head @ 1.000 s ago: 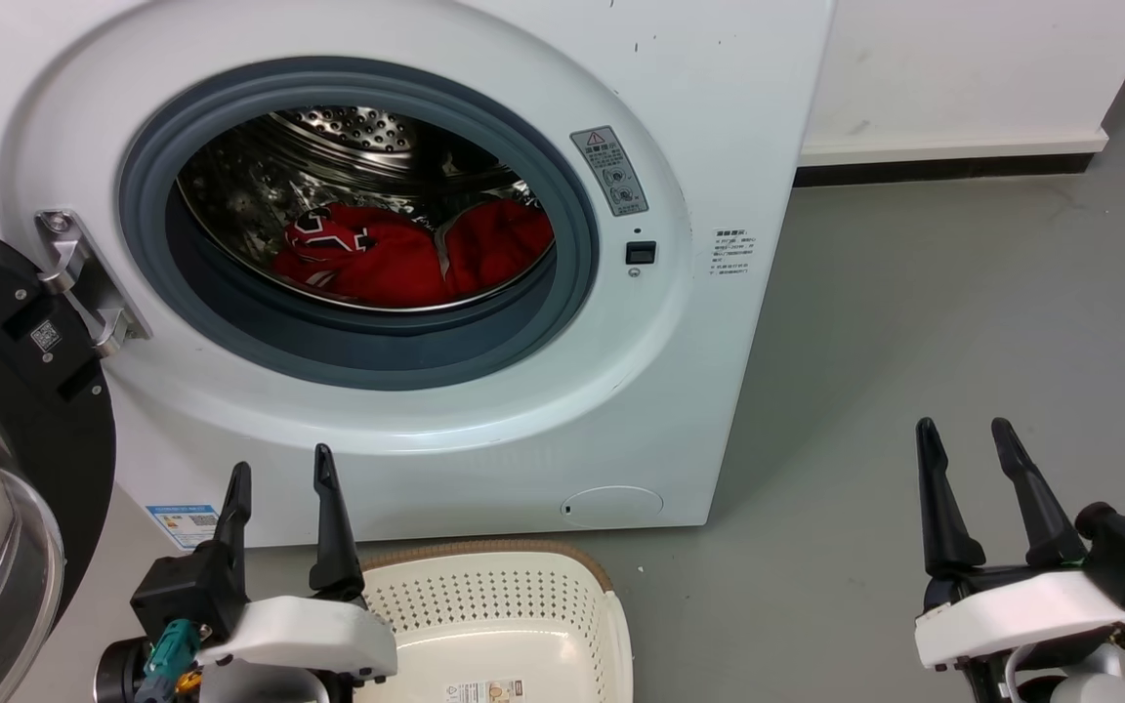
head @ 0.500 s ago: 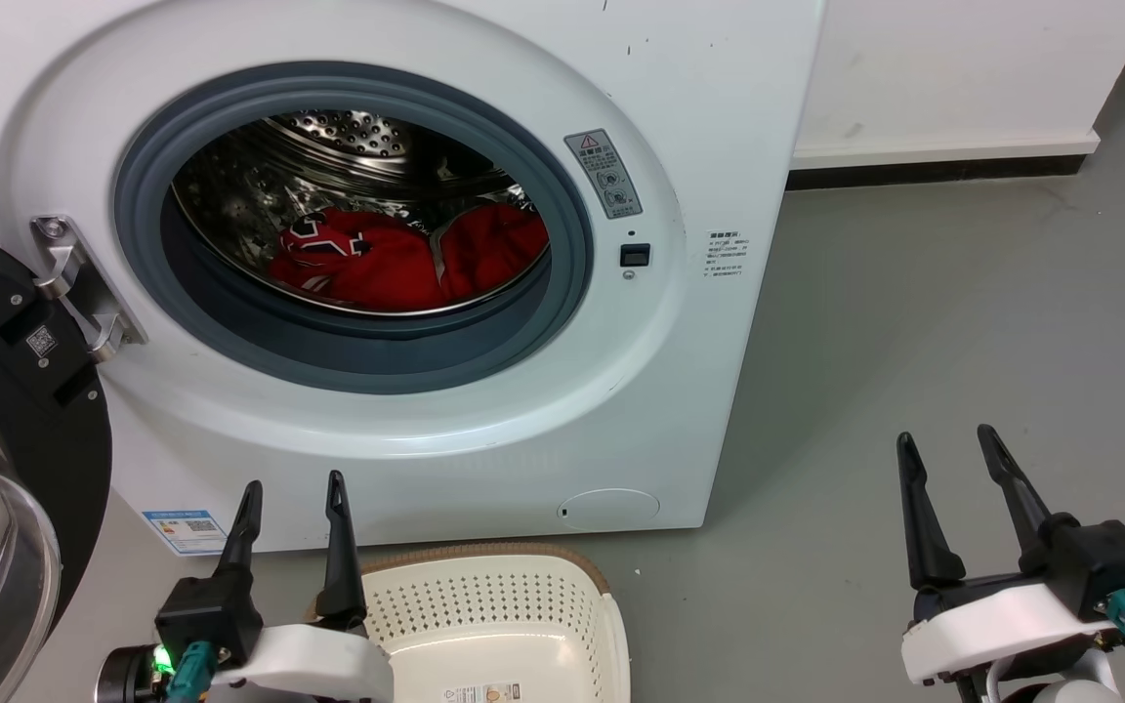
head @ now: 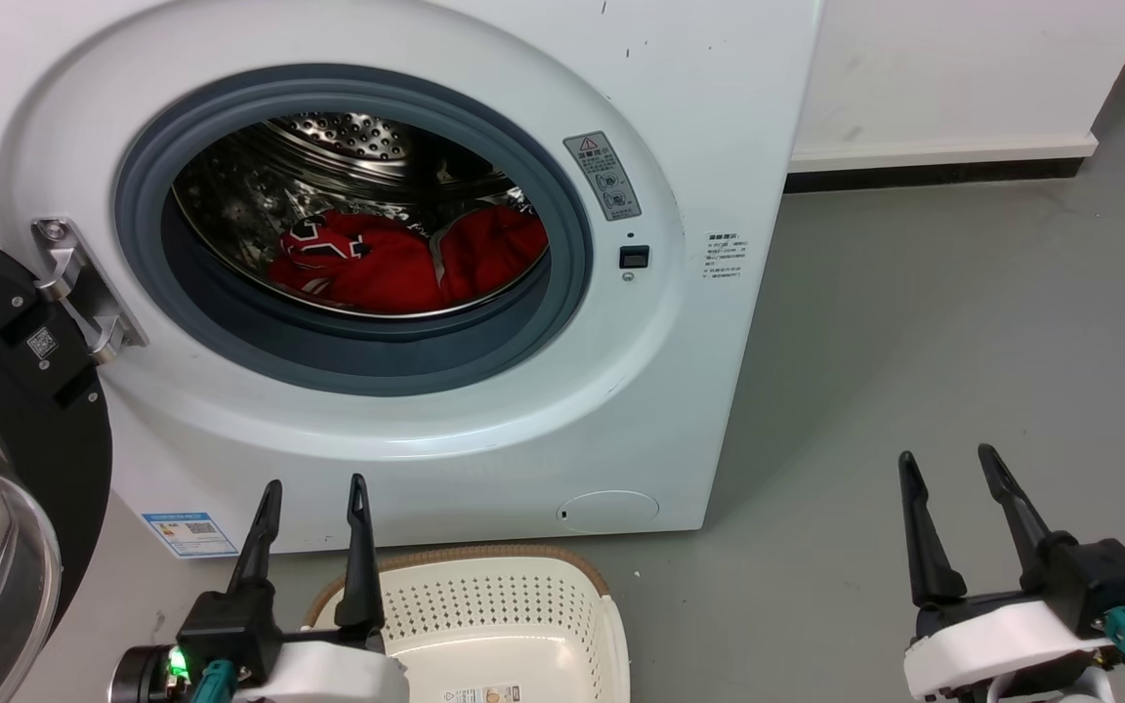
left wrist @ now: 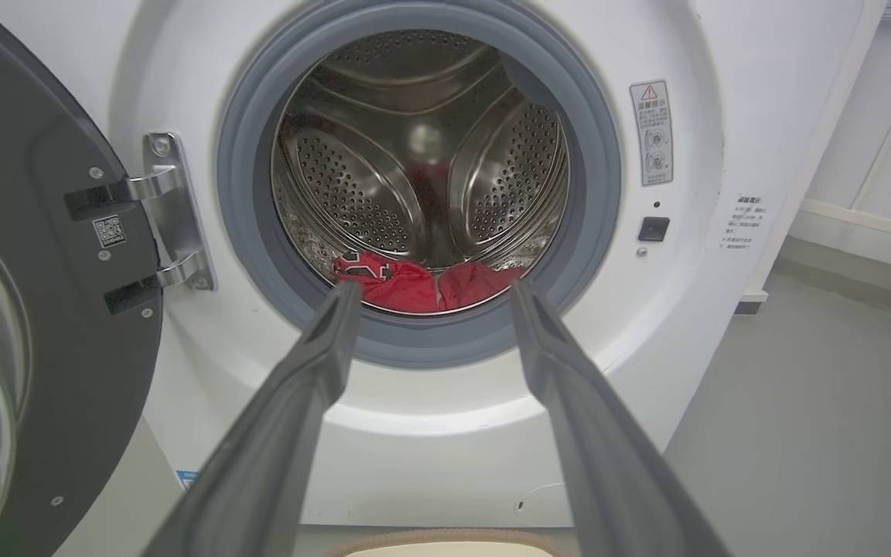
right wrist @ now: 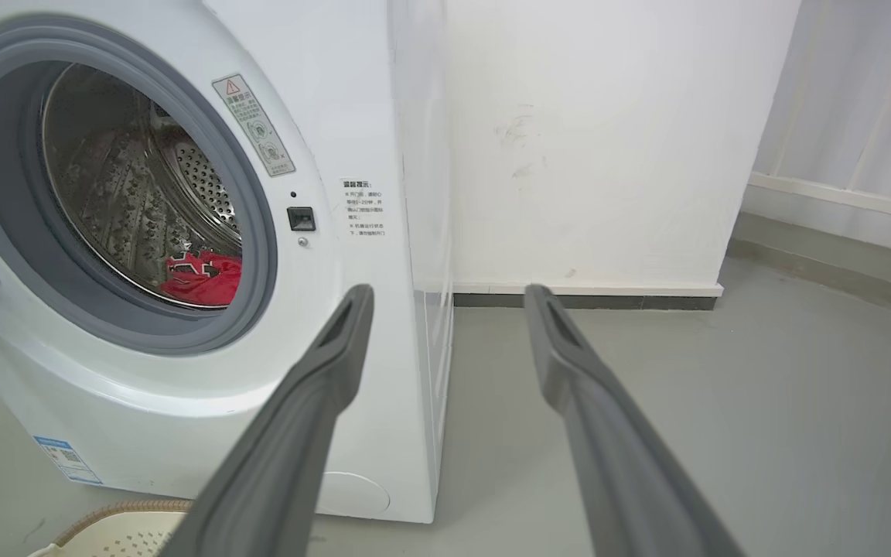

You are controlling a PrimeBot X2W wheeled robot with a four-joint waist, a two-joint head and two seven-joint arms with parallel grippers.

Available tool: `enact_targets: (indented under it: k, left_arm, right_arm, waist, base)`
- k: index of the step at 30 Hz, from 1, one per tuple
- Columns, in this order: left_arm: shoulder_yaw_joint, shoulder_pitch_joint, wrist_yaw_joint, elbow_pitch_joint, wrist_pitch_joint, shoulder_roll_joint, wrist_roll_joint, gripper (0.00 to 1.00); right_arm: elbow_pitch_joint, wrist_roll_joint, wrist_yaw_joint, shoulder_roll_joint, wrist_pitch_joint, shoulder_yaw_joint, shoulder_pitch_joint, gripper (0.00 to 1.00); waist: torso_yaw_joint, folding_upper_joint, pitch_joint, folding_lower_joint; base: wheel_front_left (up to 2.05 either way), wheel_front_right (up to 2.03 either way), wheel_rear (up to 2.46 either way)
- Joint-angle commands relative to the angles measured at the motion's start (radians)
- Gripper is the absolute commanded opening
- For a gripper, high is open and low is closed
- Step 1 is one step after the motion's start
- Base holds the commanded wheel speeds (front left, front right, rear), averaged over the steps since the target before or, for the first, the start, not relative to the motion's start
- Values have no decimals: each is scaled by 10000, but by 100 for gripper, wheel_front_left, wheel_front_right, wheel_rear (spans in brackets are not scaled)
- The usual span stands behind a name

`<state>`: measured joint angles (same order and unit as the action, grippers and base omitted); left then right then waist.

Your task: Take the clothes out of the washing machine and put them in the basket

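Observation:
The white washing machine (head: 680,88) stands with its black-rimmed door (head: 6,391) swung open at the left. Red clothes (head: 406,264) lie low in the steel drum, one bearing black-and-white markings; they also show in the left wrist view (left wrist: 414,282) and the right wrist view (right wrist: 206,278). The cream basket (head: 494,605) sits on the floor below the porthole. My left gripper (head: 316,490) is open above the basket's left rim, pointing at the machine. My right gripper (head: 948,461) is open over the floor to the right, holding nothing.
Grey floor (head: 963,322) stretches to the right of the machine, up to a white wall with a dark skirting strip (head: 934,171). The door hinge (head: 84,283) juts out at the porthole's left side. A blue label (head: 189,532) sits low on the machine's front.
Both grippers sit lower in the head view than a second ago, the left one also shifted slightly right. The whole picture has moved a little, so the camera has shifted.

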<state>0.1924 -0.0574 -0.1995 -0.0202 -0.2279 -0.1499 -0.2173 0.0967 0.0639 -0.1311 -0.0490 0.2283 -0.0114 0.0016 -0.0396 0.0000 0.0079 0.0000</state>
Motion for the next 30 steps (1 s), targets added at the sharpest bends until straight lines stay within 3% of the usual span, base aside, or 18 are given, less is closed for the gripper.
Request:
enact_targets:
  k: [1,10,18,30]
  left_arm:
    - [-65,-116,64,-83,-74,3,66,100]
    - [-694,-267,1090,-152,-232,454,929,100]
    - [-955,-368,1533,-20,-402,700,1763,100]
    - [-1263,-333,1866,119,-390,877,1796,100]
  right_arm:
    - [-9,-57,6,-18,68,-17,104,100]
    - [195,-422,6,-13,228,8,75,100]
    - [208,-885,7,-15,392,-9,74,100]
    - [274,-462,7,-12,375,-56,14,100]
  waist:
    - [4,0,1,0]
    - [-16,0,19,0]
    - [-26,0,-2,0]
    - [-4,0,-22,0]
  base:
    - [0,0,0]
    - [0,0,0]
    - [0,0,0]
    - [0,0,0]
